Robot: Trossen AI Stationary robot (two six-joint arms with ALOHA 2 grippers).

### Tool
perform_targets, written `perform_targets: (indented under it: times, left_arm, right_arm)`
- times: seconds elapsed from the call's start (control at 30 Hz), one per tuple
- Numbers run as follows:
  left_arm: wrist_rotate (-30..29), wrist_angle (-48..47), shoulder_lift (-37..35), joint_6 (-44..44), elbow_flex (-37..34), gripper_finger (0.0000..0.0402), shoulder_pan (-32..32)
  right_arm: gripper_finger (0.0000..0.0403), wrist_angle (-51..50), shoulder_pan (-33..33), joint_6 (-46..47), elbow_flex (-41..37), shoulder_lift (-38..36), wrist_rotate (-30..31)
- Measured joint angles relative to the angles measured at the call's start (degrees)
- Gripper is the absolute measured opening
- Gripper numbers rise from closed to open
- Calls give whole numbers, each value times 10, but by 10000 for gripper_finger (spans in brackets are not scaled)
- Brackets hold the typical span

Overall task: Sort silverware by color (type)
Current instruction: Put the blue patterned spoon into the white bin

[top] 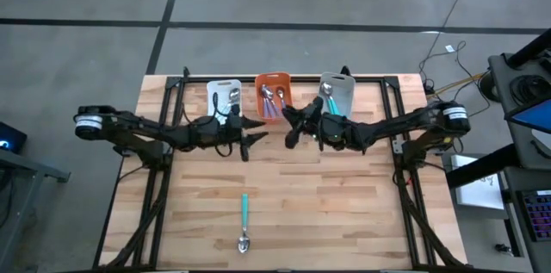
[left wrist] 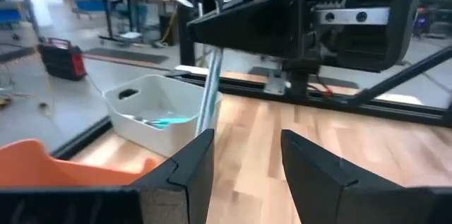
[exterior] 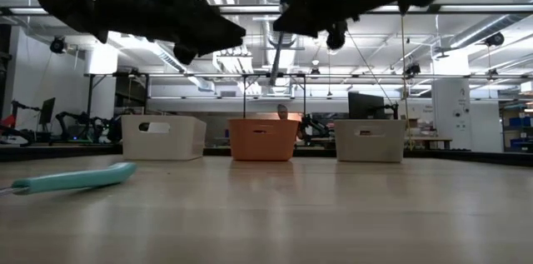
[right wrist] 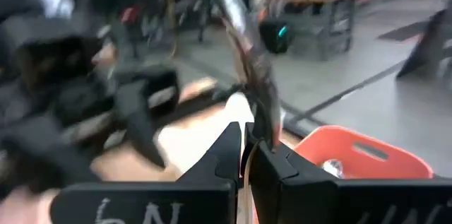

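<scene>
held spoon: i see a spoon [right wrist: 252, 68] clamped between my right gripper [right wrist: 247, 155] fingers, shiny bowl up; its handle colour i cannot tell.
right gripper: in the air at desk centre, just in front of the orange bin [top: 273, 85], jaws together on that spoon.
left gripper [left wrist: 244, 155]: jaws apart, nothing between them, in the air facing the right gripper, close to it, in front of the white bin [top: 224, 95].
loose spoon: a teal-handled spoon [top: 244, 220] lies on the desk [top: 344, 213] near the front edge, bowl toward the front, well apart from both arms.
white bin: at least one spoon inside.
orange bin: purple-handled spoons [top: 270, 101] inside.
grey bin [top: 337, 90]: a teal-handled spoon [top: 329, 99] inside.
bins: three in a row along the far edge, white on the left, orange between, grey on the right.
</scene>
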Motion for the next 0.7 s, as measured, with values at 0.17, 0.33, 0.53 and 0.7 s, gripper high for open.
perform_targets:
  times: [0.17, 0.33, 0.53, 0.7]
  left_arm:
    - [-22, 23, 29, 11, 10, 143, -8]
    - [-92, 24, 69, 38, 39, 143, -12]
    - [-182, 17, 91, 90, 52, 143, -20]
    - [-217, 10, 90, 128, 56, 143, -24]
  right_arm:
    - [9, 217, -6, 17, -32, 79, 33]
    - [9, 307, -7, 8, -16, 146, 34]
    - [9, 311, -8, 10, 15, 176, 29]
    - [9, 309, -11, 26, 23, 177, 9]
